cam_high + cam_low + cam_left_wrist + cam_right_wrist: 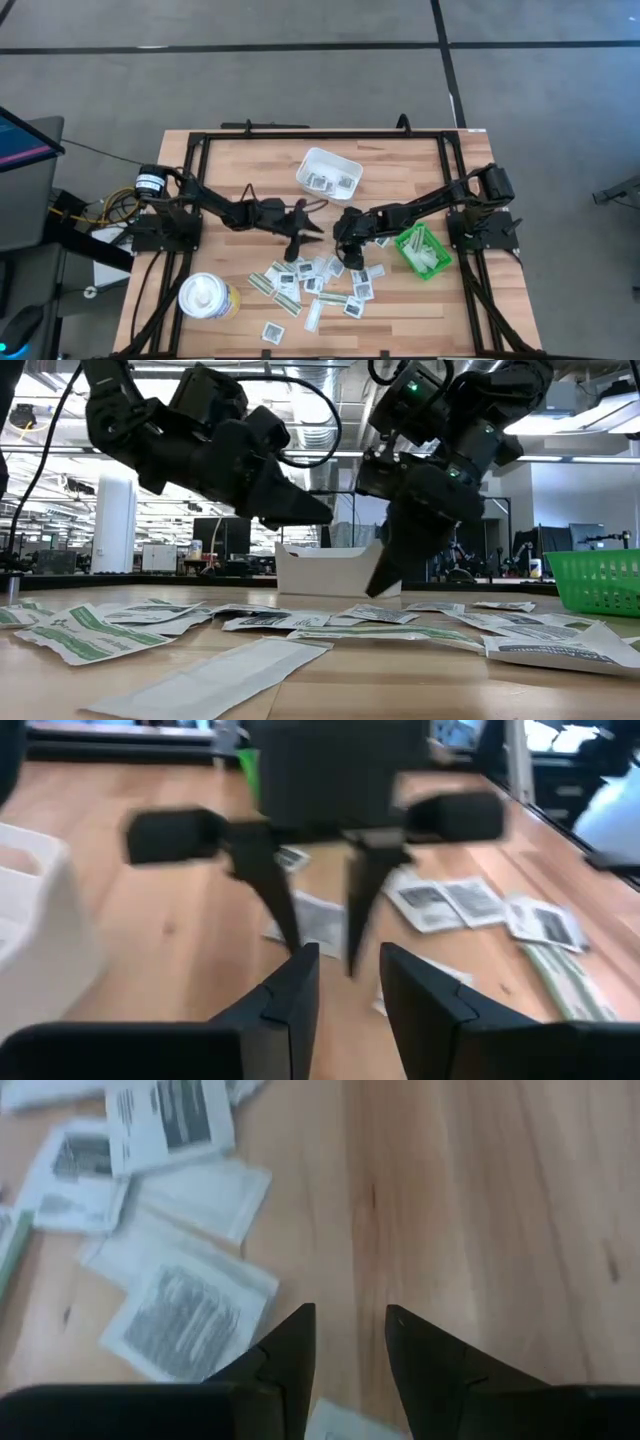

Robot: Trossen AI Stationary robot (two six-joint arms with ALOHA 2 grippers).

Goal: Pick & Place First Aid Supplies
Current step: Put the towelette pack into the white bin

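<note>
Both wrist views are showing parted, empty jaws: left gripper (pixel 305 222) and right gripper (pixel 346 232) are hovering mid-worktop. Most packets (pixel 318 283) are still lying scattered there; a few are sitting in the tray (pixel 311 163) and bin (pixel 408 246).
</note>
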